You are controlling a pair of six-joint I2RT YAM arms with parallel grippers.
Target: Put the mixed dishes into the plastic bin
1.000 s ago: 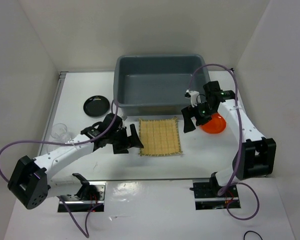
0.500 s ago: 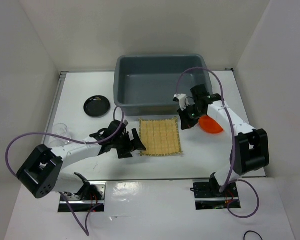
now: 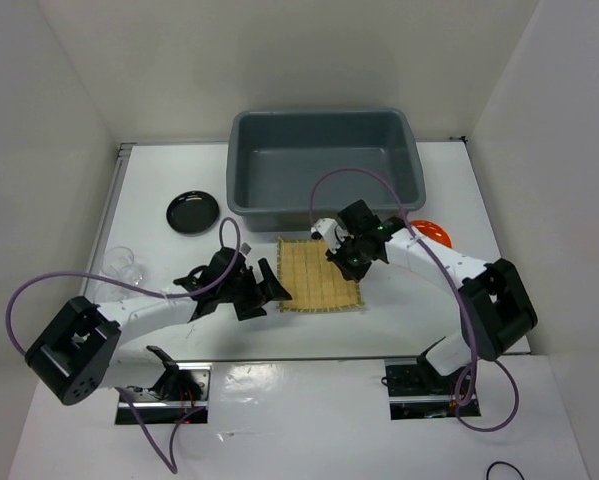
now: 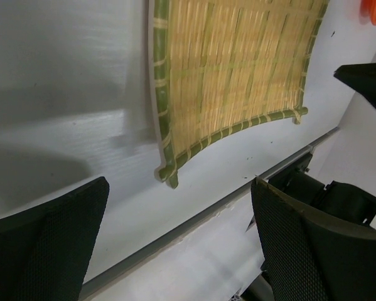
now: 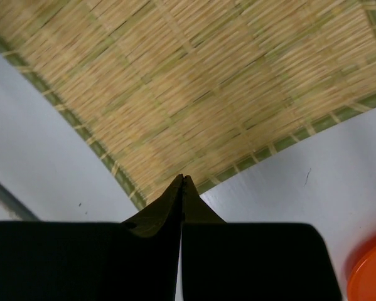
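At mat [image 5: 194,81] edge, right hand [image 5: 182,178] (closed)

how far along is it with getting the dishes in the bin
Nothing is done yet: the plastic bin looks empty. In hand: the open left claw and shut right claw are at the bamboo mat, which lies on the table. Left: the mat, orange plate, black plate and clear cups.
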